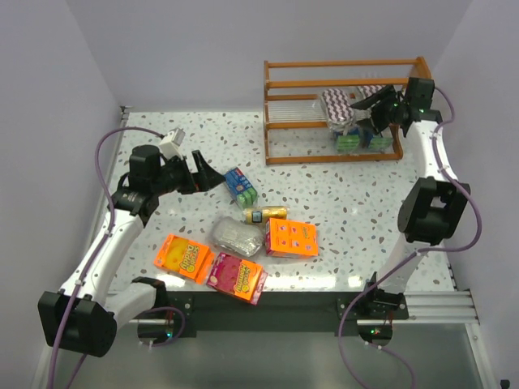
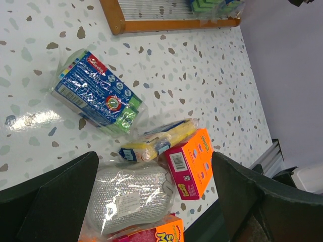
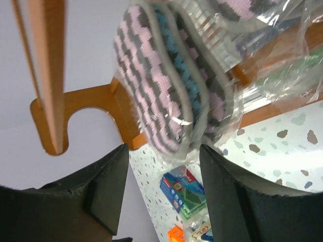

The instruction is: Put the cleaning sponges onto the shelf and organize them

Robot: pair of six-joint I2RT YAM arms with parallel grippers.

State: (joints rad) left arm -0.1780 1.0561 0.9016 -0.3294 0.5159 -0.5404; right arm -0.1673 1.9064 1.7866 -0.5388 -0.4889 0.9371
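The zigzag pad (image 1: 339, 104) lies on the shelf (image 1: 324, 160) at the upper right, above the green packs (image 1: 354, 142). The right tool (image 1: 366, 113) is wide beside the pad and seems not to touch it. The left tool (image 1: 212, 174) is wide too. Six packs (image 1: 183, 256) wait on the surface (image 1: 365, 203).

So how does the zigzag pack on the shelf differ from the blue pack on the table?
The zigzag pack sits up on the shelf; the blue pack lies on the table. The zigzag pack holds oval patterned pads; the blue pack is a blocky bundle with a printed label. Both wear clear wrap.
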